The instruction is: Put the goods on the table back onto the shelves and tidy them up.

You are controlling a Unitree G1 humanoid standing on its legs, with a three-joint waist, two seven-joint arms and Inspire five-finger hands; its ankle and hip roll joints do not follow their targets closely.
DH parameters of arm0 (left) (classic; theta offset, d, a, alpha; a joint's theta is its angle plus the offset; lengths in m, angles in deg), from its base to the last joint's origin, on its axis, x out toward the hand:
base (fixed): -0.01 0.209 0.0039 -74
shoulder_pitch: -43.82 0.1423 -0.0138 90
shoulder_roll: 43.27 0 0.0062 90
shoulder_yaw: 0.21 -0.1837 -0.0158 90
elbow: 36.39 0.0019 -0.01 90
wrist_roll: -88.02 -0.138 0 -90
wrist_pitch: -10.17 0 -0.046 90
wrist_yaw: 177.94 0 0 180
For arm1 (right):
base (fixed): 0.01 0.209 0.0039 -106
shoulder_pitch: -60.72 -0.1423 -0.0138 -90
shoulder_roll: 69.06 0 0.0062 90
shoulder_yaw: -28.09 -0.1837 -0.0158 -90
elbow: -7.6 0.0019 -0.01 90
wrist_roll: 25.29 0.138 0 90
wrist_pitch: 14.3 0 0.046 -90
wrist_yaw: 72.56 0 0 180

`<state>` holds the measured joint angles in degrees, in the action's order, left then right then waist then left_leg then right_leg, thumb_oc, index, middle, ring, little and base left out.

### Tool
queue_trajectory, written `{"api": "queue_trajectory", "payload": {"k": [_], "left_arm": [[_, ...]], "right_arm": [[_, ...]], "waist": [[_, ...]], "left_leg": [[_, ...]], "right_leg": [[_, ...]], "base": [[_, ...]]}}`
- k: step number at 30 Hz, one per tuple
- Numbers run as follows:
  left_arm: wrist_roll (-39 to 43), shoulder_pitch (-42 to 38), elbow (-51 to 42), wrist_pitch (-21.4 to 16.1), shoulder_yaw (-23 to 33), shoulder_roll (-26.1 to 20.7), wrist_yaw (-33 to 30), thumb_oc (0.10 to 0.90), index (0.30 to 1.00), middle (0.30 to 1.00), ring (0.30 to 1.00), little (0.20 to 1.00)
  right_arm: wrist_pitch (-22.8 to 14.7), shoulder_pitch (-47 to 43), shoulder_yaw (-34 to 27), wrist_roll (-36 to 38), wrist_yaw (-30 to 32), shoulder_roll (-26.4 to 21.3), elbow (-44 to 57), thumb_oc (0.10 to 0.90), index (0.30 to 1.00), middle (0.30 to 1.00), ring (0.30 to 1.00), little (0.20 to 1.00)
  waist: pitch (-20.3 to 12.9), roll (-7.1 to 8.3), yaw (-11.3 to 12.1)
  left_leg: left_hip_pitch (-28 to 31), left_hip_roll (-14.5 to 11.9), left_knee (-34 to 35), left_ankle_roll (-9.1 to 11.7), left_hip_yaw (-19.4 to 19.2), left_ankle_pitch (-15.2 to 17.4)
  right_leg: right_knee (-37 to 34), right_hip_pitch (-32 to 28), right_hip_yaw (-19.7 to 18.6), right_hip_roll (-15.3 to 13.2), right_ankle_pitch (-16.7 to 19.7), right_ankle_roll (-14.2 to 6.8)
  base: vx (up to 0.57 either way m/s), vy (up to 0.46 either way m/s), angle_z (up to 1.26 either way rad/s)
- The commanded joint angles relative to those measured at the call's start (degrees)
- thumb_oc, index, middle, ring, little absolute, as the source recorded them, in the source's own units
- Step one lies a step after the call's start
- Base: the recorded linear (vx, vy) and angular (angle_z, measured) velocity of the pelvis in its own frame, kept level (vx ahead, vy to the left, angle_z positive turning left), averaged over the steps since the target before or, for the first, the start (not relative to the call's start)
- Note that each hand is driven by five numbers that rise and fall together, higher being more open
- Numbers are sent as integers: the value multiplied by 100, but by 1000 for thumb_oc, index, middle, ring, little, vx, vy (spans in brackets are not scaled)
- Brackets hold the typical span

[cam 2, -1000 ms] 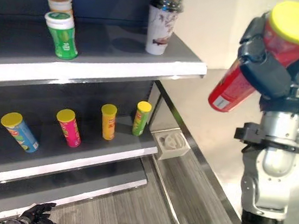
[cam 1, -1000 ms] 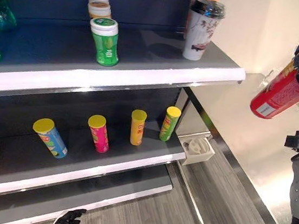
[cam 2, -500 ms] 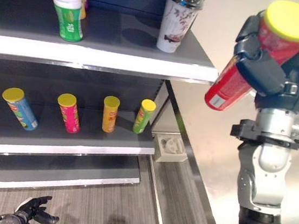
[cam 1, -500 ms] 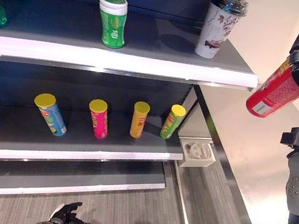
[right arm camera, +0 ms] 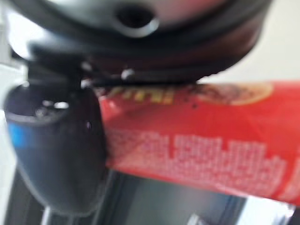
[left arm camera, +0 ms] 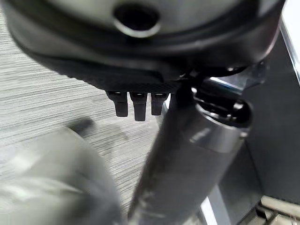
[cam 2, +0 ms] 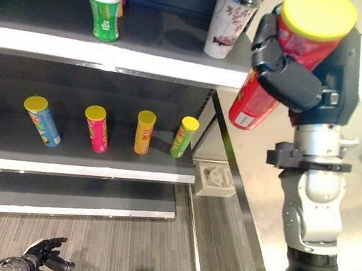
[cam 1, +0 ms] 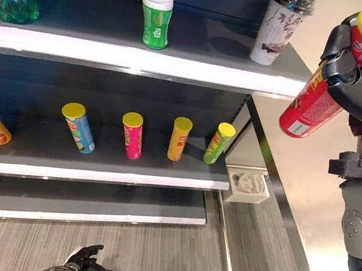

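A: Where's the red can (cam 2: 268, 73)?

B: Up at two o'clock, tilted, yellow lid towards us, in the right hand (cam 2: 293, 83), fingers wrapped round it, beside the upper shelf (cam 1: 112, 51) end.

A: And the left hand (cam 1: 79, 268)?

B: Down at seven o'clock over the floor, fingers loosely spread, holding nothing.

A: On the lower shelf (cam 1: 97, 175)?

B: Blue can (cam 1: 78, 127), pink can (cam 1: 132, 135), orange can (cam 1: 179, 137), green can (cam 1: 219, 142), all upright.

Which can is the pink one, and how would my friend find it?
Look at the middle shelf, where a row of yellow-lidded cans stands. The pink can is between the blue can and the orange can. It's the only pink one.
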<state>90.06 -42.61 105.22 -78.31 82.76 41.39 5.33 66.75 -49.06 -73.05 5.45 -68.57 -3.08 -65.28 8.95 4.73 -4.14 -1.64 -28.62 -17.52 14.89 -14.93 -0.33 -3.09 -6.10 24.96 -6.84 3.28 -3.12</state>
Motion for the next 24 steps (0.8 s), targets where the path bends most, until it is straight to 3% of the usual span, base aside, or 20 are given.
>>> {"api": "queue_trajectory", "payload": {"k": [1,2,4,5,7,8,9,10,12,13,14,16,17,18,19,20,21,22,24], "left_arm": [[-130,-154,-412,-293,-169,-398,-131,800,900,900,900,900],[-128,-155,-412,-293,-175,-396,-131,800,900,900,900,900],[-123,-242,-510,-307,-286,-473,-148,800,900,900,900,900],[-133,-286,-532,-323,-316,-489,-108,800,900,900,900,900],[-250,-417,-505,-330,-414,-537,-83,800,900,900,900,900],[-321,-575,-527,-356,-527,-678,-84,800,900,900,900,900],[-320,-578,-527,-355,-527,-688,-82,800,900,900,900,900],[-345,-629,-567,-381,-558,-768,-67,800,900,900,900,900],[-384,-622,-675,-377,-490,-909,-73,800,900,900,900,900],[-327,-602,-737,-348,-402,-962,-112,800,900,900,900,900],[-327,-599,-740,-347,-400,-963,-111,800,900,900,900,900],[-226,-585,-653,-307,-314,-953,-153,800,900,900,900,900],[-161,-531,-555,-272,-253,-938,-169,800,900,900,900,900],[-141,-497,-494,-247,-221,-913,-183,800,900,900,900,900],[-141,-497,-492,-249,-221,-907,-184,800,900,900,900,900],[-115,-445,-467,-215,-180,-883,-203,800,900,900,900,900],[-115,-440,-470,-213,-179,-879,-203,800,900,900,900,900],[-40,-332,-418,-189,-84,-798,-213,800,900,900,900,900],[-50,-262,-378,-204,-78,-689,-168,800,900,900,900,900]], "right_arm": [[-417,-474,-350,-33,72,-476,636,400,300,300,300,300],[-416,-467,-355,-35,73,-479,639,400,300,300,300,300],[-356,-453,-360,-88,84,-531,653,400,300,300,300,300],[-298,-385,-455,-159,81,-522,660,400,300,300,300,300],[-231,-316,-603,-259,147,-400,650,400,300,300,300,300],[-241,-310,-666,-377,234,-268,588,400,300,300,300,300],[-239,-308,-671,-381,235,-259,591,400,300,300,300,300],[-260,-295,-675,-445,275,-175,592,400,300,300,300,300],[-260,-398,-625,-476,279,-54,573,400,300,300,300,300],[-287,-336,-596,-426,244,72,589,400,300,300,300,300],[-288,-336,-595,-426,243,74,589,400,300,300,300,300],[-379,-333,-551,-343,252,73,535,400,300,300,300,300],[-377,-375,-482,-321,191,69,534,400,300,300,300,300],[-372,-377,-493,-267,177,12,460,400,300,300,300,300],[-378,-383,-489,-261,174,3,449,400,300,300,300,300],[-412,-374,-512,-198,182,-36,395,400,300,300,300,300],[-421,-378,-506,-192,178,-43,383,400,300,300,300,300],[-441,-409,-438,-175,174,-115,318,400,300,300,300,300],[-466,-465,-460,-125,207,-168,296,400,300,300,300,300]], "waist": [[-513,-163,32],[-517,-164,23],[-483,-167,26],[-509,-195,-16],[-569,-184,-75],[-500,-119,-88],[-512,-89,-68],[-482,-61,-40],[-450,-151,39],[-378,-199,-33],[-378,-196,-24],[-336,-124,-9],[-363,-177,20],[-373,-188,12],[-380,-194,17],[-381,-174,27],[-390,-178,33],[-396,-27,152],[-470,108,224]], "left_leg": [[835,-159,355,-131,186,-498],[814,-154,343,-132,206,-493],[564,-15,259,-134,574,-477],[560,60,374,-151,596,-225],[650,404,691,-200,390,608],[587,773,890,-284,263,843],[589,807,902,-300,235,837],[597,1013,1098,-403,119,884],[818,1325,1532,-595,-156,962],[935,1500,1970,-727,-247,760],[952,1504,1993,-725,-261,749],[921,1709,2189,-901,-314,481],[850,1808,2252,-1025,-282,430],[815,1831,2252,-1058,-235,395],[813,1823,2252,-1049,-241,400],[790,1880,2252,-1092,-216,382],[790,1873,2252,-1083,-225,390],[766,2052,2252,-1067,-272,397],[751,2179,2252,-1024,-190,419]], "right_leg": [[306,244,-65,-715,-438,-703],[304,243,-52,-723,-429,-714],[371,309,-78,-1020,-206,-797],[372,290,-94,-1147,-129,-884],[315,293,-165,-1514,201,-1099],[335,498,-262,-1865,988,-1188],[323,526,-292,-1893,1013,-1188],[265,667,-286,-2070,1343,-1188],[354,843,-96,-2235,1495,-1188],[805,1007,-284,-1924,1005,-1188],[826,1022,-301,-1926,990,-1187],[1340,1147,-527,-1432,620,-1084],[1760,1152,-537,-938,-2,-908],[1966,1224,-626,-643,-269,-840],[2002,1247,-632,-641,-298,-831],[2087,1290,-671,-312,-510,-780],[2116,1307,-679,-308,-536,-771],[1673,1035,-509,3,-774,-537],[863,731,-493,210,-779,-430]], "base": [[-30,522,28],[6,392,31],[-22,442,49],[18,547,72],[34,664,64],[-48,541,26],[-100,546,6],[-24,402,-7],[-54,679,-17],[-64,560,-32],[-42,479,-23],[-107,354,-10],[-124,397,-13],[-46,269,-7],[-35,134,1],[-16,52,1],[-81,125,3],[-47,47,4],[34,13,-7]]}}
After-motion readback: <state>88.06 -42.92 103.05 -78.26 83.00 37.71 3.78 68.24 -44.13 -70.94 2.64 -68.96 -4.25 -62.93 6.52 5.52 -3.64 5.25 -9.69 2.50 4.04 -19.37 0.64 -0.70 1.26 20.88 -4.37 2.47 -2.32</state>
